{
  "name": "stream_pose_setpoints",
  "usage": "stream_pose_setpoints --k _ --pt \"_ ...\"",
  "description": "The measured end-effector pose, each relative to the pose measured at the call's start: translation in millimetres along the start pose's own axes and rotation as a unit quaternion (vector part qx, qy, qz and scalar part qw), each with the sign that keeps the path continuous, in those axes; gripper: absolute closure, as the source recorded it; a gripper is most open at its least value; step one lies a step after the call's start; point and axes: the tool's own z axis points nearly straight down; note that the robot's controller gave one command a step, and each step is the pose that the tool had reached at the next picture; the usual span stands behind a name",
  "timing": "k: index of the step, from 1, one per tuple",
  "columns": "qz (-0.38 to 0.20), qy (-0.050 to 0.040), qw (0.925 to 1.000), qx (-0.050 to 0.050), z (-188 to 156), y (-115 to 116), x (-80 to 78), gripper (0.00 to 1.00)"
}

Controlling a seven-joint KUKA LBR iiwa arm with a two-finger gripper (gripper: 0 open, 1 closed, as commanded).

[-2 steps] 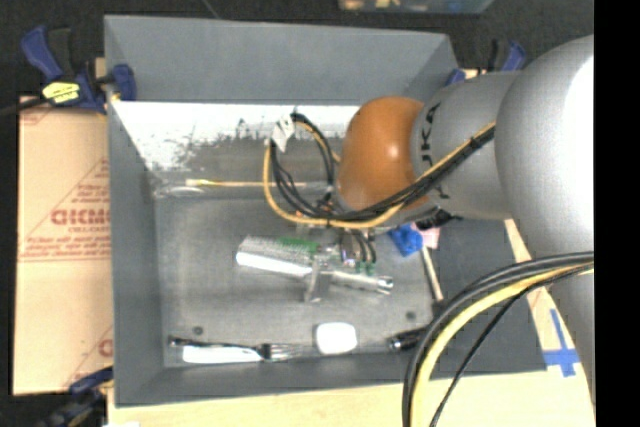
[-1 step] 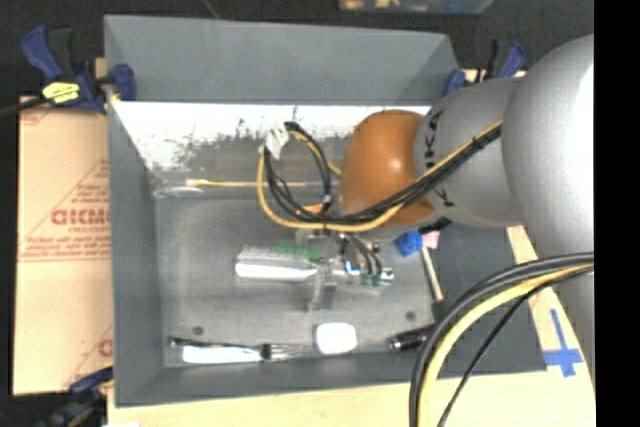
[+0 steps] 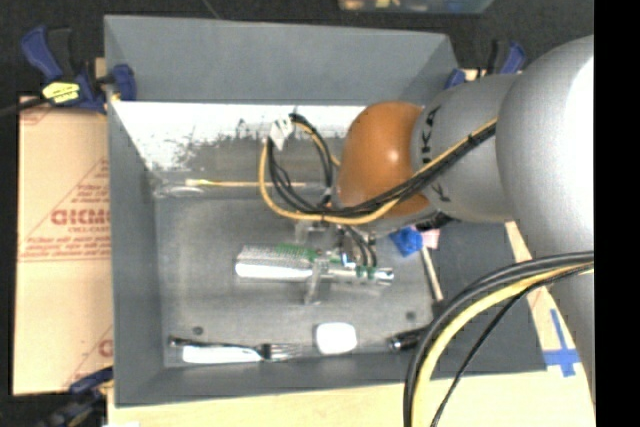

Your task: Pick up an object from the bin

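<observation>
**Tool low at bin centre**

Arm comes in from the right, orange wrist cover [image 3: 378,160] above the bin [image 3: 135,245] floor. The tool [image 3: 335,267] is down at mid-floor, a pale silvery bar-shaped thing [image 3: 272,266], long axis left-right. Cables and wrist parts partly hide it, so I can't tell how far it is open or whether it has hold of anything.

I can't tell which object is the target.

A white oval lump [image 3: 335,337] sits nearer the front wall, apart. A thin fork-like utensil [image 3: 225,352] lies along the front wall. A small blue piece [image 3: 405,241] sits just right of the tool, under the arm.

Lift not yet begun, judging by how low the tool is.
</observation>
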Motion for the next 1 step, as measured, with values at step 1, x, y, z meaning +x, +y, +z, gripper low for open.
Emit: stream_pose_setpoints --k 1 --pt "-0.026 -0.0041 0.9997 0.001 -1.8 -1.0 8.4 0.0"
